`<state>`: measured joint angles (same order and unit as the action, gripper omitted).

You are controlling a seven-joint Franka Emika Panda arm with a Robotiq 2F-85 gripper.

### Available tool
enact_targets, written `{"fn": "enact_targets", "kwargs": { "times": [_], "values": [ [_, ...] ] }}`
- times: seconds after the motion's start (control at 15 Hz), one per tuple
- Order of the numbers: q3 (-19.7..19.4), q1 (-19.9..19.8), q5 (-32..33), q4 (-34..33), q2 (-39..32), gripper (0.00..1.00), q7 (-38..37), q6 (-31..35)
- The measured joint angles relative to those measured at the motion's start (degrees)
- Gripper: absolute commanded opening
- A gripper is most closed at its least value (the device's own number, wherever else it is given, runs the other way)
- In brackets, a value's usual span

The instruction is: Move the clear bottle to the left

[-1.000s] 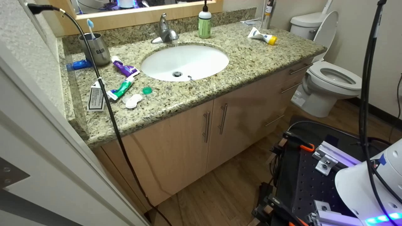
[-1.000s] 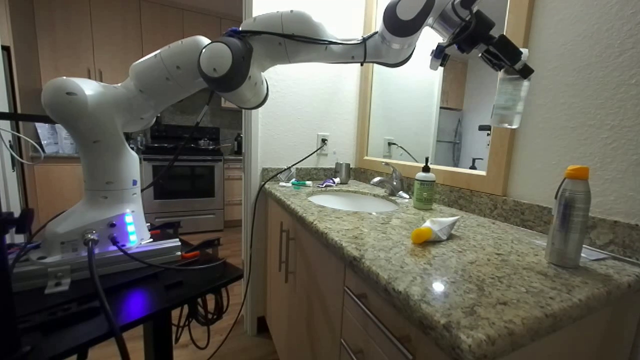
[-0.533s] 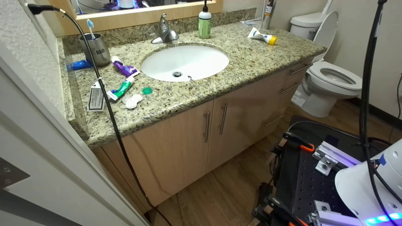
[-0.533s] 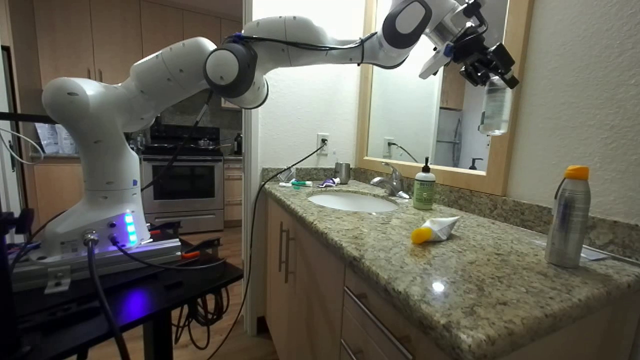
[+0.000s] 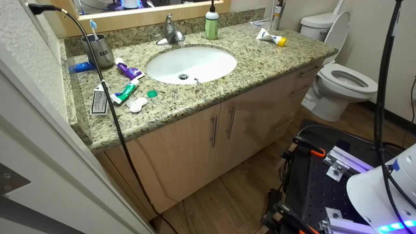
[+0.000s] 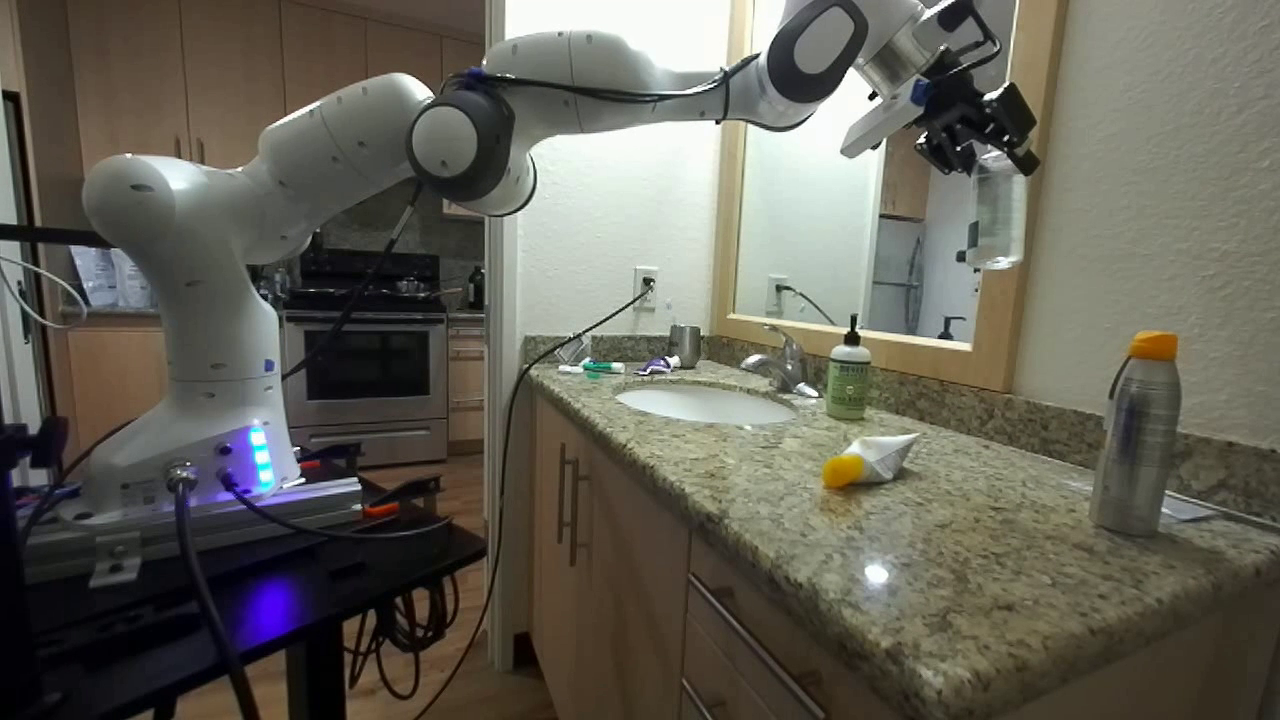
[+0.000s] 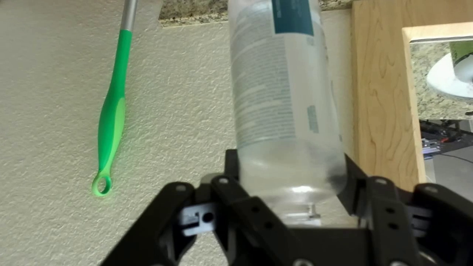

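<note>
Already the slim clear plastic bottle (image 6: 1000, 215) hangs clasped between the black jaws, high above the speckled granite counter (image 6: 1000, 560); grasp and lift look done, while the leftward placement seemingly remains.

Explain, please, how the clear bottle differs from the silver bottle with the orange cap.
The clear bottle is see-through; the silver bottle is opaque. The clear bottle is held in the air by the hand, while the silver bottle stands on the counter. The hand partly hides the clear bottle's top; the silver bottle's orange cap shows plainly in an exterior view. Both are taller than wide.
</note>
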<state>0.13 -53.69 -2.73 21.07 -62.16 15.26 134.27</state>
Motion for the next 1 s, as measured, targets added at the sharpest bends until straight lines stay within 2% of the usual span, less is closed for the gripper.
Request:
{"fn": "enact_targets", "kwargs": {
  "times": [0.07,0.47,0.93,1.0],
  "values": [
    [0.0,0.2,0.0,0.1,0.0,0.37,0.6,-0.1],
    [4.4,3.0,-0.6,0.2,-1.5,0.37,17.5,-2.1],
    [10.0,1.9,-6.2,0.1,-1.5,0.37,41.8,-9.0],
    [10.9,1.3,-7.6,0.1,-1.5,0.62,45.6,-9.4]
  ]
}}
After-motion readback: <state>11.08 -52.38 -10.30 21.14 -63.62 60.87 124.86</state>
